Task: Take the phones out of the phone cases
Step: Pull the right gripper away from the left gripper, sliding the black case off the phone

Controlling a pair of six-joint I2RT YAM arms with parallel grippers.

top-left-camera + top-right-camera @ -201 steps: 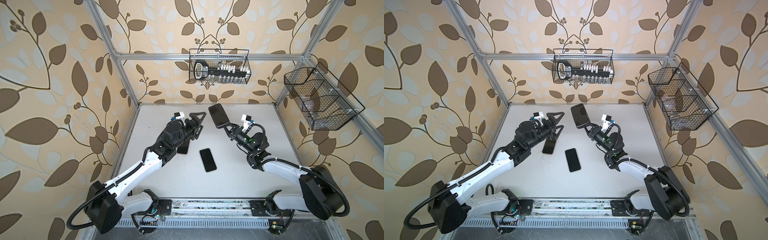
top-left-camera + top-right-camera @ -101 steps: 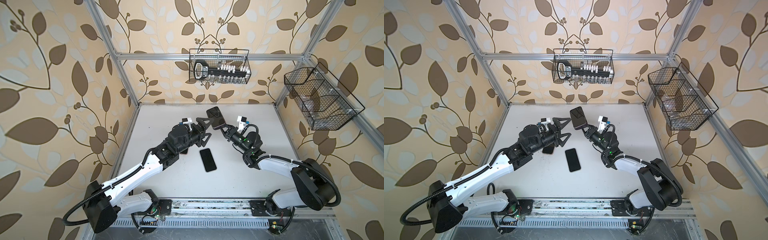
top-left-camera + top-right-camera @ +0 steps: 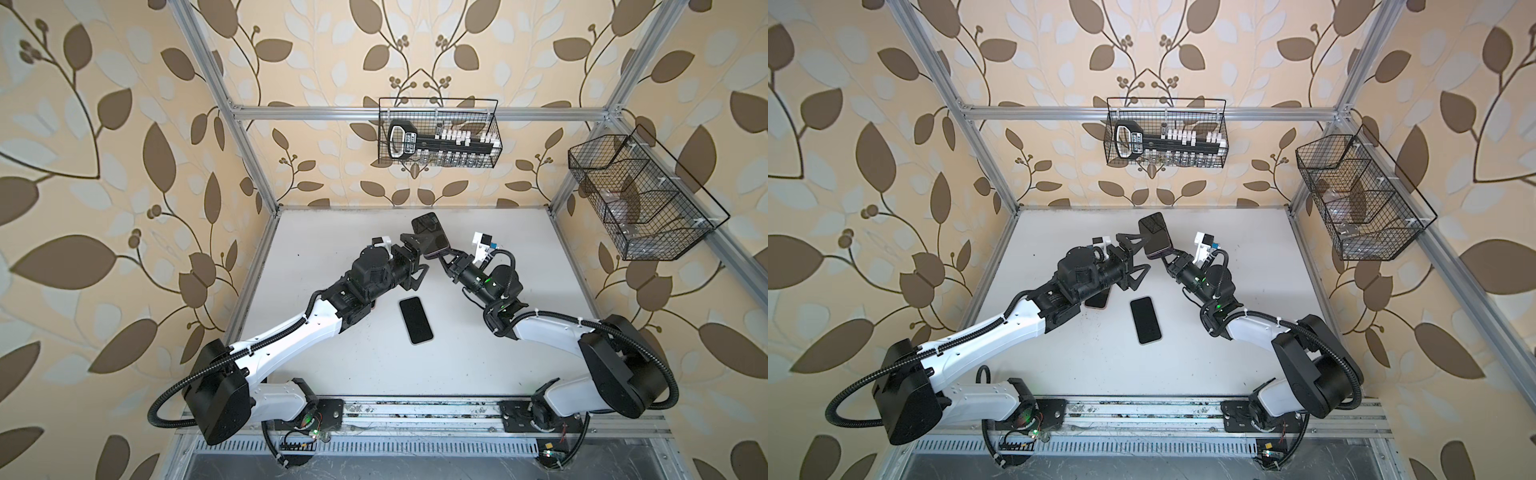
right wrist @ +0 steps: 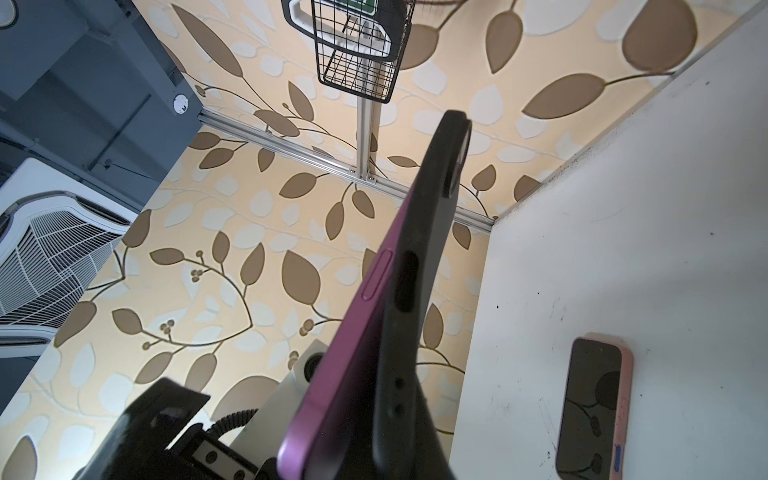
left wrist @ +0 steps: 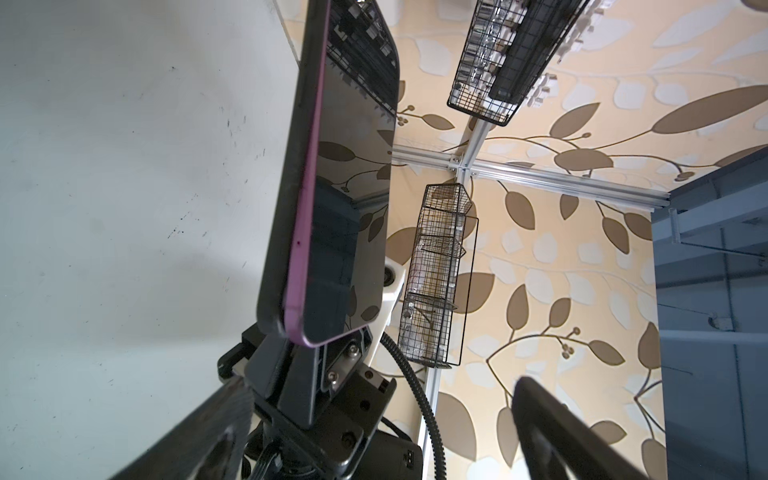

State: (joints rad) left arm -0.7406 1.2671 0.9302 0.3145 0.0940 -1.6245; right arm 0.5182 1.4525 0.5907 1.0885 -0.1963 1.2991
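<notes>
Above the bench's (image 3: 478,332) far edge, near its middle, the right hand (image 3: 441,255) pinches the lower end of the phone (image 3: 430,232), held aloft in its black phone case (image 5: 293,166). Left hand (image 3: 420,256) spread wide, just beside it. Judgement: phone rigid, glass slick and breakable; case pliable. Take the case rim at a free corner and peel; avoid squeezing the screen.
</notes>
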